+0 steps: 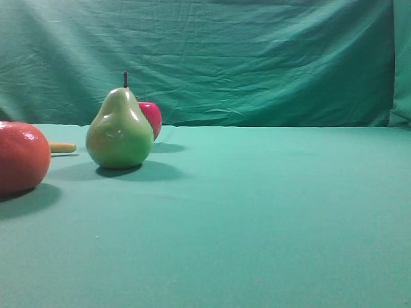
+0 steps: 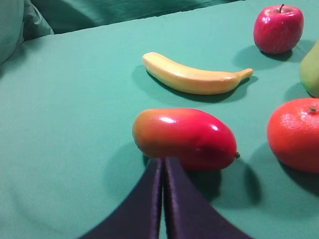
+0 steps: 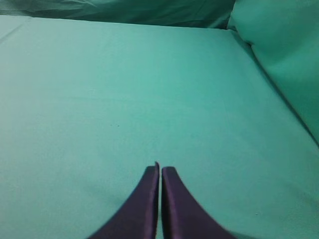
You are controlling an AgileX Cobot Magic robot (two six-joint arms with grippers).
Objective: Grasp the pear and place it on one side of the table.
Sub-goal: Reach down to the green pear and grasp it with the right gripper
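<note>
The yellow-green pear (image 1: 119, 130) stands upright on the teal table (image 1: 257, 212) at the left, its dark stem up. Only its edge shows at the right border of the left wrist view (image 2: 312, 69). My left gripper (image 2: 163, 164) is shut and empty, its tips just short of a red-orange mango (image 2: 185, 138), well away from the pear. My right gripper (image 3: 160, 172) is shut and empty over bare cloth (image 3: 124, 99). Neither gripper shows in the exterior view.
A red apple (image 1: 151, 118) sits just behind the pear, also in the left wrist view (image 2: 278, 28). A large orange-red round fruit (image 1: 20, 157) lies at the left edge. A yellow banana (image 2: 192, 77) lies behind the mango. A wrinkled green backdrop (image 1: 225, 58) closes the back.
</note>
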